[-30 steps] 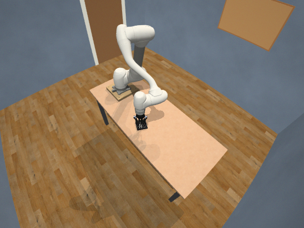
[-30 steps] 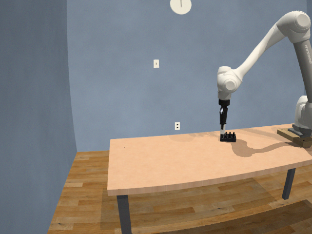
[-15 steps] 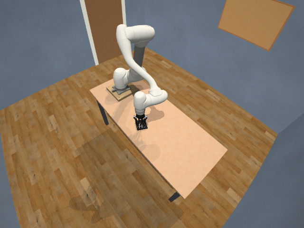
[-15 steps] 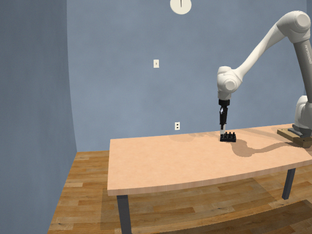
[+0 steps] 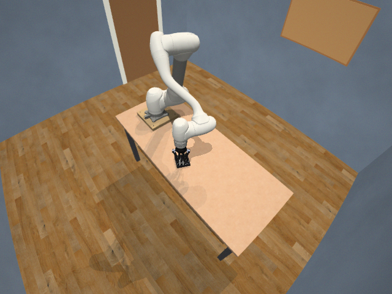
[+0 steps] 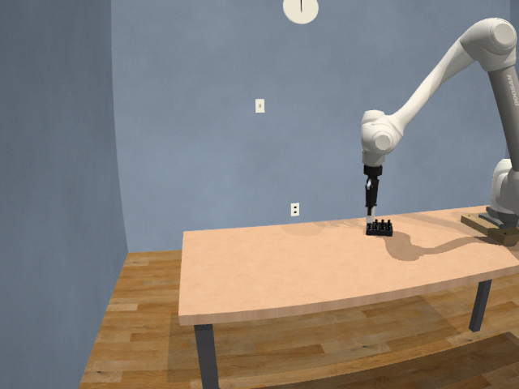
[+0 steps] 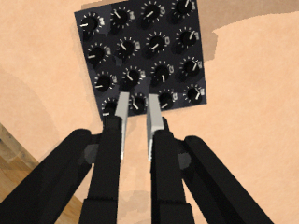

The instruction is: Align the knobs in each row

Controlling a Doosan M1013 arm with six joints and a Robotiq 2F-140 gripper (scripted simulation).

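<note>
The black knob box [image 5: 184,165] [image 6: 380,229] [image 7: 138,30] stands flat on the table [image 5: 237,196] [image 6: 272,267], with its rows of black knobs with white lines showing in the wrist view. My gripper [image 5: 180,157] [image 6: 369,220] [image 7: 137,106] points straight down at the box edge nearest the wrist camera. Its two fingers straddle one knob [image 7: 137,104] in the nearest row, second from the left in that view. The fingers stand narrowly apart with a small gap on each side of the knob. The printed names are too small to read.
The arm's wooden base plate [image 5: 152,121] [image 6: 482,224] sits at one end of the table. The table's near edge shows at the lower left of the wrist view, close to the box.
</note>
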